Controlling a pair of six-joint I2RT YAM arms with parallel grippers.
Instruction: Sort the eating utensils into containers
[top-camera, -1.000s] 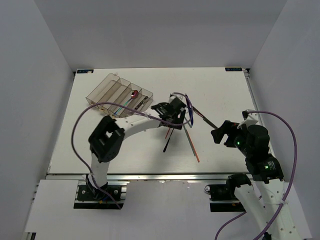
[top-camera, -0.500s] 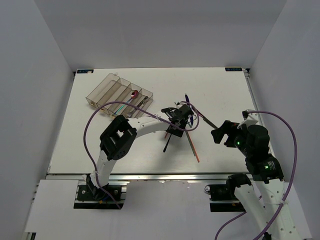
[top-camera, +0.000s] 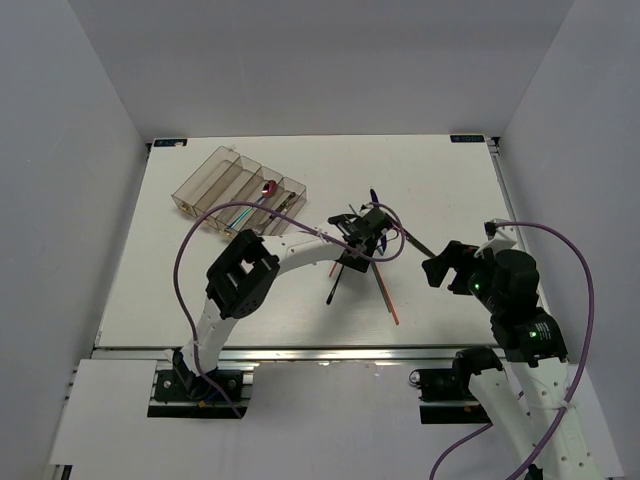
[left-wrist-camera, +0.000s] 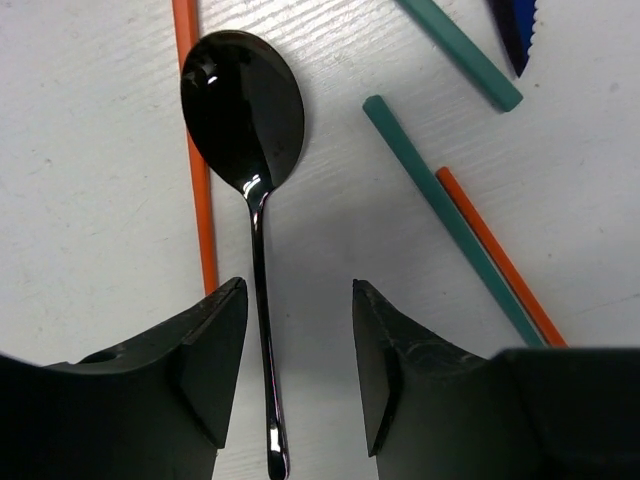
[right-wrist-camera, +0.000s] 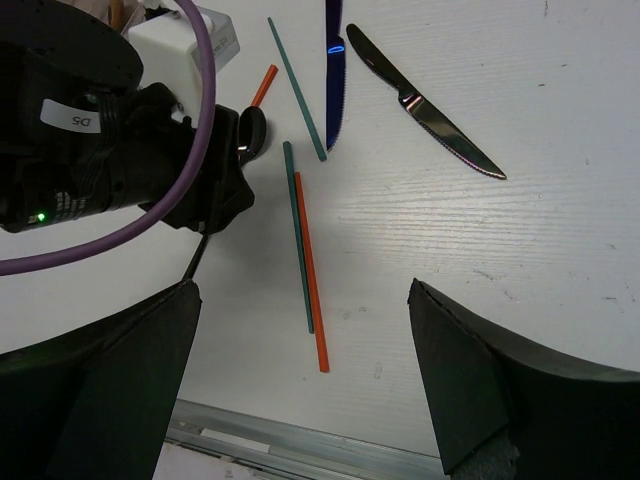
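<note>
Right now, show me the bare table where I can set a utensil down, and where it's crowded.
Free: the far right of the table, beyond the dark knife; and the near left, between the tray and the near edge. Crowded: mid-table, where the left pincer straddles the dark spoon among chopsticks.

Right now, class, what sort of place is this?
Probably a robot test cell: left arm and right arm bolted at a white table, plain walls around it, a loose spoon, knife and sorting tray.

spoon (left-wrist-camera: 245, 110): between left jaws | chopsticks (left-wrist-camera: 197, 160): flanking spoon | tray (top-camera: 212, 172): left, behind spoon
</note>
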